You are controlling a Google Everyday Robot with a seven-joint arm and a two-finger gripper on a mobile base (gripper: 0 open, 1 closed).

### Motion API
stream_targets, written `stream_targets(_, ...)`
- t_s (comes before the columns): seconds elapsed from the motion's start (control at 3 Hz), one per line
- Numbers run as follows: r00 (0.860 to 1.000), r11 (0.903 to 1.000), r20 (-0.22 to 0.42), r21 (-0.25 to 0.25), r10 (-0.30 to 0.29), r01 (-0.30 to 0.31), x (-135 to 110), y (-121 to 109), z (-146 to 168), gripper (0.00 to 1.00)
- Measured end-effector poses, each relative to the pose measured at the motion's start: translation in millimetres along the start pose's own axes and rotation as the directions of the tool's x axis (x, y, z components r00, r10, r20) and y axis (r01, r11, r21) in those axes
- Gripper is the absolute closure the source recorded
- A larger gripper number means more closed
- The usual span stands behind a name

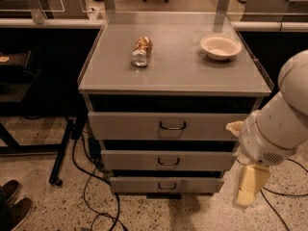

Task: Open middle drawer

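Jaws wide open, the gripper (250,191) is hanging below the bench's (183,76) front right corner, off the right end of the middle drawer (144,160). The approach step appears in hand; next it needs swinging left to the small dark pull (168,162). The grey, flat-fronted drawer is sitting apparently shut beneath the bench's front edge.

Dim warm overhead light, sheen on grey metal surface (178,66), black shadow beneath it, pale end effector (248,191) lit lower right.
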State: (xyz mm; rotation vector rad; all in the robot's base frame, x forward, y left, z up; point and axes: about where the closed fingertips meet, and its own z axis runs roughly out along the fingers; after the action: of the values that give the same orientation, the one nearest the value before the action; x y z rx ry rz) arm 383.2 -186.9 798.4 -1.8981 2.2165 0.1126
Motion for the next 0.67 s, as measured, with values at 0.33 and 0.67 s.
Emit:
stream_targets(0.33,0.999,0.9984,0.046,-0.055,0.014,-0.011,2.1,17.8,57.3,0.00)
stream_targets(0.67,0.993,0.9934,0.102,-0.104,0.058,-0.048,5.9,20.2,119.2,0.00)
